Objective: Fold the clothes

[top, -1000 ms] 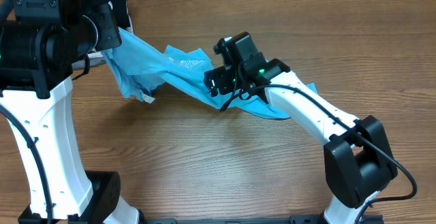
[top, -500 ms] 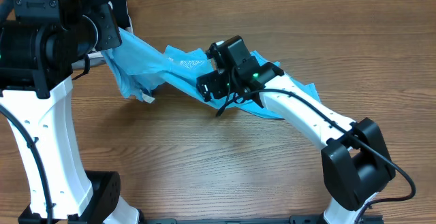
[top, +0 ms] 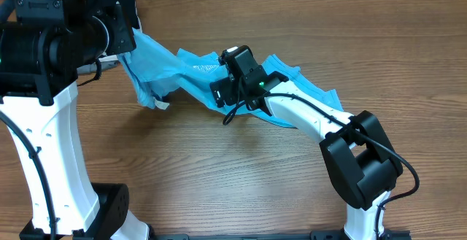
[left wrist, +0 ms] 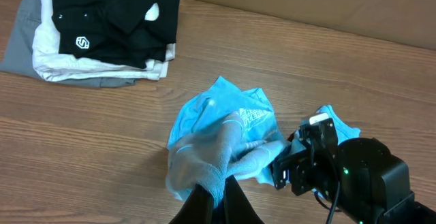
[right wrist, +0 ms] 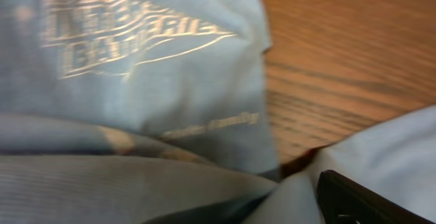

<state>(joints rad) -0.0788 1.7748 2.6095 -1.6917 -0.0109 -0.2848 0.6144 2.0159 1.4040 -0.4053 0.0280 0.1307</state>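
The sky-blue T-shirt (top: pixel 182 68) lies crumpled across the middle of the table, its white lettering facing up. My left gripper (top: pixel 130 49) is shut on a bunch of its left part and holds that part up off the table; in the left wrist view the fingers (left wrist: pixel 219 193) pinch the T-shirt (left wrist: pixel 225 132). My right gripper (top: pixel 222 94) is low over the shirt's middle, below the lettering. In the right wrist view the T-shirt (right wrist: pixel 136 94) fills most of the frame. One black finger (right wrist: pixel 361 200) shows far to the right and fabric hides the other.
A stack of folded garments (left wrist: pixel 102 33), black with a white logo on top of beige and grey, lies on the wooden table (top: pixel 233 174) beyond the shirt. The right arm (top: pixel 350 138) reaches in from the front right. The left arm's tower (top: pixel 44 123) stands at the left.
My right gripper has moved left along the shirt, toward the lettering. The left gripper has shifted slightly right with its bunch. The shirt's right part has stayed in place.
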